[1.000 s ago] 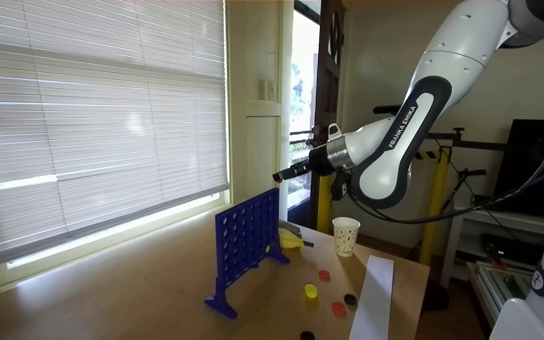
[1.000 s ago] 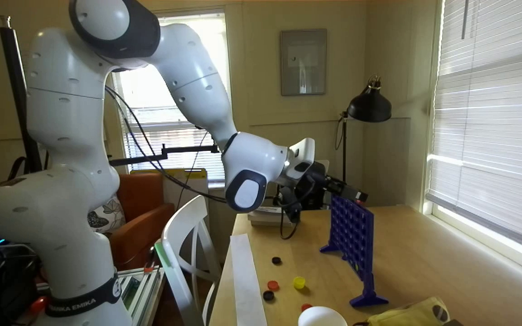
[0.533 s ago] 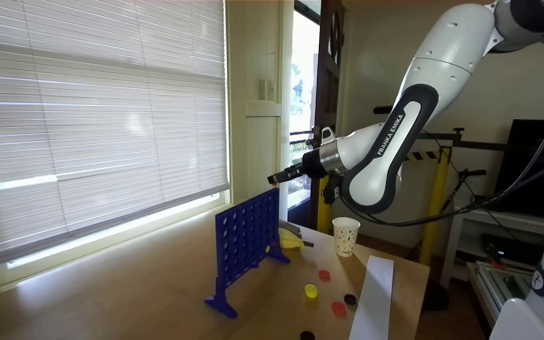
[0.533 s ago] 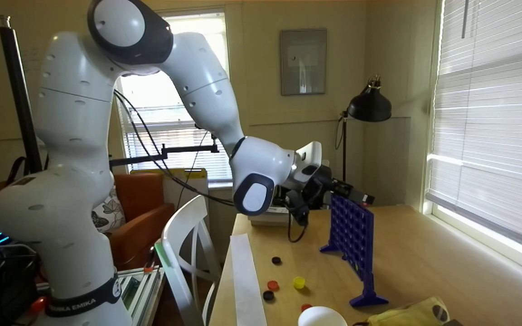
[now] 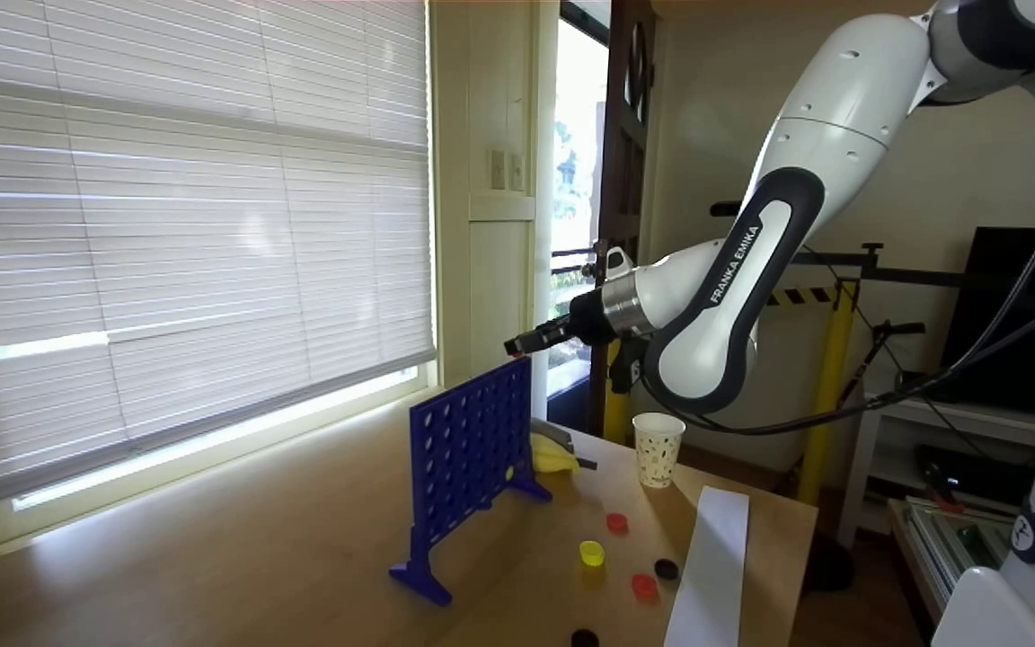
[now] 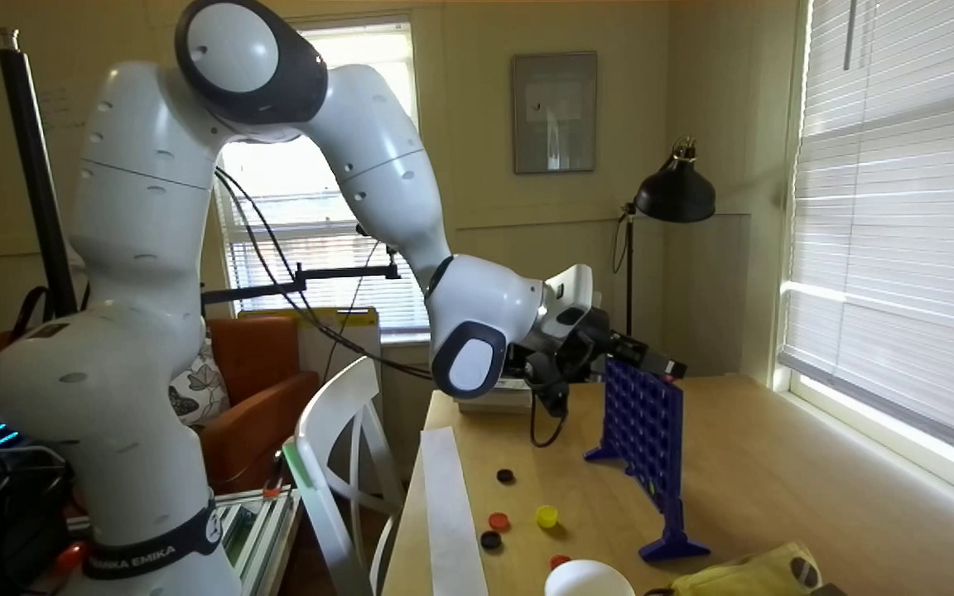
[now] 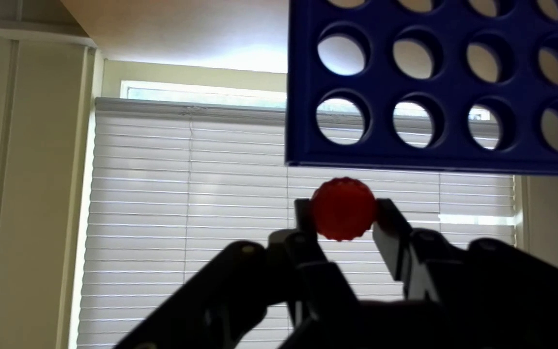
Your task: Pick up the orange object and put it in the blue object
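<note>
Pale blinds [image 5: 185, 207] fill the left of an exterior view, above a light wooden desk [image 5: 239, 512]. Toward the desk's middle stands the blue grid [image 5: 467, 447], upright on two feet. Near its far top corner, well above the desk, is the end effector [image 5: 517, 347], its jaws part-way apart and pinching the orange-red token [image 7: 343, 209] from both sides, as the wrist view shows. Something yellow [image 5: 553, 456] lies just beyond the grid's far foot. Next come a black token [image 5: 585, 639], a yellow token [image 5: 591, 553] and two red tokens [image 5: 644, 589], then a second black token [image 5: 666, 570], with a patterned paper cup [image 5: 659, 452] upright beyond them. A white strip [image 5: 709, 575] lies flat near the desk's right edge. Above, the white robot arm [image 5: 735, 270] extends from the far right.
</note>
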`<action>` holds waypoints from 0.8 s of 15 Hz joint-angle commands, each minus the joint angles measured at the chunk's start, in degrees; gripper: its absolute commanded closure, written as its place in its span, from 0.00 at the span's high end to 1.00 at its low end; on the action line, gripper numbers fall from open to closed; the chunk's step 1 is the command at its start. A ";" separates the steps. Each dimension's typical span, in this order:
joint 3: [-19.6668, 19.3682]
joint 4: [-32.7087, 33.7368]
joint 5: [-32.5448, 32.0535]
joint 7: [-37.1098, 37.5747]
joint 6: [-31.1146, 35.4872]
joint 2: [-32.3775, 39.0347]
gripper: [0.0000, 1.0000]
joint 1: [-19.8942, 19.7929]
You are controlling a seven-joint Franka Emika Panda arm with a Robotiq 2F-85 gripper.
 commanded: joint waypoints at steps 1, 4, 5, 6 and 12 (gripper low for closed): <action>-1.15 0.63 -1.42 2.01 0.32 0.64 0.10 0.95; -1.27 0.71 -1.40 2.26 0.33 0.89 0.10 0.87; -1.34 0.74 -1.37 2.22 0.21 1.03 0.10 0.86; -1.40 0.72 -1.32 2.22 0.07 1.08 0.10 0.86; -1.58 0.88 -1.06 2.20 -0.11 1.73 0.10 1.17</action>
